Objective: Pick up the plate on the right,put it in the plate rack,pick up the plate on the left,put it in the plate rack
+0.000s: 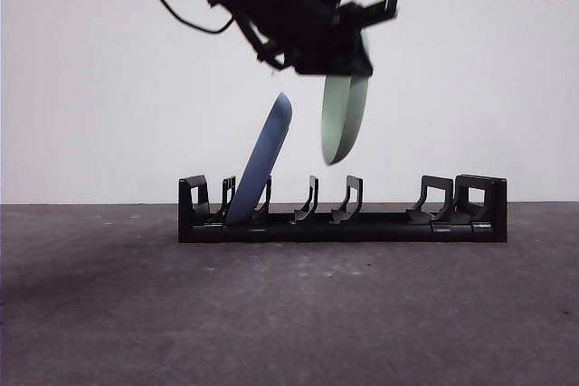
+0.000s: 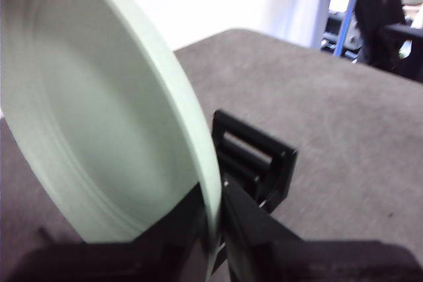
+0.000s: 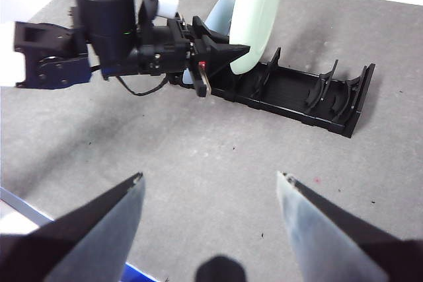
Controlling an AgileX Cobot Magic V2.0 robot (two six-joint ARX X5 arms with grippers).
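Front view: left gripper (image 1: 348, 65) comes in from the top centre, clamped on the rim of the green plate (image 1: 345, 119), which hangs edge-on, clear of the rack (image 1: 342, 223) at lower centre. Blue plate (image 1: 261, 162) is already slotted near the rack's left end, leaning right. Green plate's bottom edge sits above the prongs just right of the blue one. To do this step well, I'd keep the plate edge-on and near vertical, line its lower rim up with a gap between two prongs, lower straight down, and release only once the rim is seated. Risk: clipping the leaning blue plate

Left wrist view: green plate (image 2: 99, 130) fills the left half of the frame, rim pinched between the jaws at bottom centre. Only one blocky end of the rack (image 2: 254, 156) shows at centre, so slot alignment can't be judged here. This view does confirm the grip, which the front view hides behind the arm

Right wrist view: right gripper (image 3: 208, 196) at bottom of frame, jaws wide, holding nothing, waiting well back from the rack (image 3: 297, 94) at upper right. It shows the free slots along the rack, seen from above; the other views don't
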